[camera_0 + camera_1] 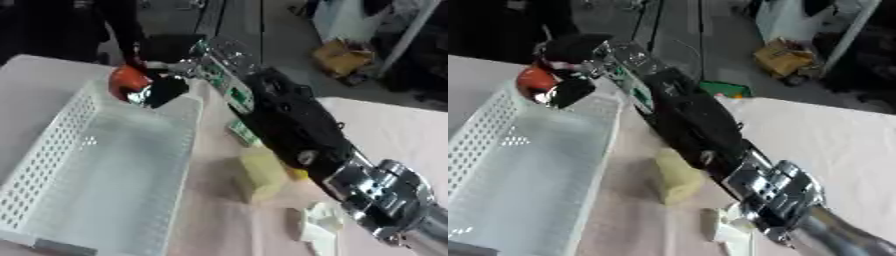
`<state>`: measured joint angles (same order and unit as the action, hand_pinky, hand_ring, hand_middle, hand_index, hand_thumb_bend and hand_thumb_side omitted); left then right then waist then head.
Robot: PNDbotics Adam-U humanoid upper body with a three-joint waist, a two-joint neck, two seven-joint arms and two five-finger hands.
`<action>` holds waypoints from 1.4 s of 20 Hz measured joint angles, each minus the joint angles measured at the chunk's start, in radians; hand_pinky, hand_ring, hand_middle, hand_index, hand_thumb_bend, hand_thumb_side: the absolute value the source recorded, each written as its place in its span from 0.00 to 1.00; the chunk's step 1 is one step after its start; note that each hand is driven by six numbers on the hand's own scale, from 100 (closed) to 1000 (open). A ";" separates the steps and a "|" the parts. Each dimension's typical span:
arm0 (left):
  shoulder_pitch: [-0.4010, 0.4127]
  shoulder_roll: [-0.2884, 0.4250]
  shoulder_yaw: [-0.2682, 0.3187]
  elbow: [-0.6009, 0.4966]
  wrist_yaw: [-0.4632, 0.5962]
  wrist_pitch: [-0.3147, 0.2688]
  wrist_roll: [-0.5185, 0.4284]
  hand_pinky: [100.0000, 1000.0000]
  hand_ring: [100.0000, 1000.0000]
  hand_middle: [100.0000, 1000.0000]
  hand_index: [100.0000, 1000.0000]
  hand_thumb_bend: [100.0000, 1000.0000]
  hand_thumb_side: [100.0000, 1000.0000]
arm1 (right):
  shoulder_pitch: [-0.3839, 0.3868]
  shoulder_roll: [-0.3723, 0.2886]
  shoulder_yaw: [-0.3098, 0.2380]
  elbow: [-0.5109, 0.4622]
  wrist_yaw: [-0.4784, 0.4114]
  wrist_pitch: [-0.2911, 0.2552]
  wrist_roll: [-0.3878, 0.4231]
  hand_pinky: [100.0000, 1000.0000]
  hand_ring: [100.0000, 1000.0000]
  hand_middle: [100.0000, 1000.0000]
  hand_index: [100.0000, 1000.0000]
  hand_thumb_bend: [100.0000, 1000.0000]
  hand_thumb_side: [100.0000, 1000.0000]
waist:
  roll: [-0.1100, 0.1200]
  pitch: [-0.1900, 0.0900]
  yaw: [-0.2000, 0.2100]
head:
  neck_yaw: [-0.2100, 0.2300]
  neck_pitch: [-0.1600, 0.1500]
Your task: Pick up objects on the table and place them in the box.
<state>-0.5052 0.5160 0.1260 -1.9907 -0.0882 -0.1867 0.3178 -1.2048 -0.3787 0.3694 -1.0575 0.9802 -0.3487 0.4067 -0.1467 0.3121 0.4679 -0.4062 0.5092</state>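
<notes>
My right arm reaches diagonally from the lower right across the table to the far end of the white perforated box. At that far rim my right hand is shut on a red-orange round object, holding it just above the box's back wall. The inside of the box shows nothing lying in it. A pale yellow block lies on the table beside the box, under my forearm. A crumpled whitish object lies nearer the front. My left hand shows in neither view.
A small green-and-white item lies by the box's right wall, partly hidden by my arm. A green thing sits past the table's far edge. Beyond are a floor, a yellow carton and dark furniture.
</notes>
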 measured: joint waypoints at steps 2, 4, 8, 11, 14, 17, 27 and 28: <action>-0.002 -0.006 0.000 0.000 0.000 0.001 -0.001 1.00 0.96 0.88 0.90 0.00 1.00 | 0.005 0.020 -0.002 0.027 0.037 -0.007 -0.023 0.78 0.62 0.27 0.47 0.03 0.89 | 0.000 0.002 0.000 | -0.005 -0.006; -0.003 -0.007 0.000 0.000 0.000 0.001 -0.002 1.00 0.96 0.88 0.90 0.00 1.00 | 0.010 0.038 -0.004 0.052 0.073 -0.017 -0.045 0.79 0.67 0.33 0.55 0.09 0.93 | 0.000 0.002 0.001 | -0.010 -0.013; -0.003 -0.015 0.000 0.000 0.000 0.001 -0.002 1.00 0.96 0.88 0.90 0.00 1.00 | 0.018 0.064 -0.005 0.090 0.140 -0.039 -0.081 0.81 0.71 0.41 0.63 0.22 1.00 | 0.000 0.002 0.004 | -0.017 -0.024; -0.003 -0.016 0.000 0.000 0.000 0.002 -0.004 1.00 0.95 0.88 0.90 0.00 1.00 | 0.026 0.077 -0.005 0.111 0.179 -0.056 -0.098 0.82 0.75 0.50 0.70 0.32 1.00 | 0.000 0.002 0.003 | -0.018 -0.028; -0.002 -0.019 0.000 0.000 0.000 0.002 -0.004 1.00 0.95 0.88 0.90 0.00 1.00 | 0.027 0.084 -0.006 0.125 0.194 -0.072 -0.100 0.84 0.79 0.60 0.78 0.38 1.00 | 0.000 0.002 0.001 | -0.018 -0.029; -0.002 -0.023 0.000 0.000 0.000 0.003 -0.005 1.00 0.95 0.88 0.90 0.00 1.00 | 0.027 0.085 -0.008 0.130 0.197 -0.085 -0.092 0.86 0.85 0.73 0.84 0.42 1.00 | 0.001 0.002 0.000 | -0.017 -0.032; 0.003 -0.023 0.000 0.000 0.001 0.003 -0.005 1.00 0.95 0.88 0.90 0.00 1.00 | 0.026 0.086 -0.009 0.128 0.155 -0.108 -0.046 0.91 0.96 0.90 1.00 0.53 1.00 | 0.002 0.002 -0.004 | -0.014 -0.036; 0.003 -0.023 0.000 0.000 0.001 0.003 -0.005 1.00 0.95 0.88 0.90 0.00 1.00 | 0.026 0.086 -0.009 0.127 0.150 -0.108 -0.043 0.91 0.96 0.90 1.00 0.53 1.00 | 0.002 0.002 -0.004 | -0.014 -0.036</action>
<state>-0.5023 0.4927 0.1261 -1.9907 -0.0873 -0.1837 0.3129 -1.1787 -0.2929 0.3606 -0.9305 1.1302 -0.4571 0.3636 -0.1446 0.3146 0.4643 -0.4200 0.4732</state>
